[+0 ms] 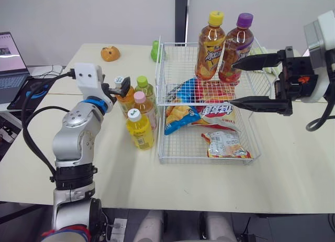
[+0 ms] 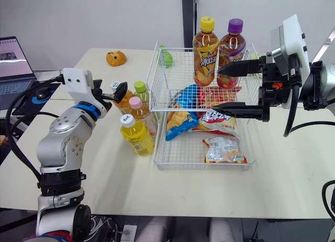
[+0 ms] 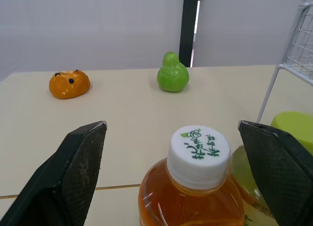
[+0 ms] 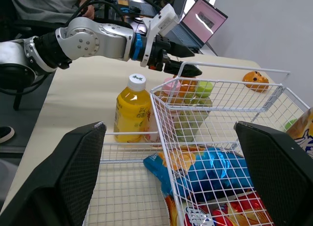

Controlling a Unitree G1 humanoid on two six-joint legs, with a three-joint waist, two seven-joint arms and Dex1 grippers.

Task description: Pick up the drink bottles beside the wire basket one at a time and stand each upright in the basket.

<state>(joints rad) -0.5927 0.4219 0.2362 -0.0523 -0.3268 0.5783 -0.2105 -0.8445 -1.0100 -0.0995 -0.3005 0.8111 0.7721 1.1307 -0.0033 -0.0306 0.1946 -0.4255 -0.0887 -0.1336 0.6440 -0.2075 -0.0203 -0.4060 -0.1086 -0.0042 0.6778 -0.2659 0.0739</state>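
Several drink bottles stand beside the wire basket (image 1: 163, 103) on its left. They are an orange one with a white cap (image 3: 198, 155), a green-capped one (image 1: 143, 85), a pink-capped one (image 1: 141, 103) and a yellow one (image 1: 140, 129). My left gripper (image 1: 122, 86) is open, its fingers on either side of the orange bottle's cap without touching it. In the basket's back part, a yellow-capped bottle (image 1: 210, 45) and a purple-capped bottle (image 1: 236, 45) stand upright. My right gripper (image 1: 232, 85) hovers open over the basket's right side, just in front of the purple-capped bottle and holding nothing.
Snack bags (image 1: 201, 108) lie in the basket's front part. An orange toy (image 1: 110, 54) and a green pear (image 1: 155, 52) sit at the table's back. A laptop (image 1: 10, 58) stands on a side table at the far left. A person (image 4: 49, 3) sits to the left of the table.
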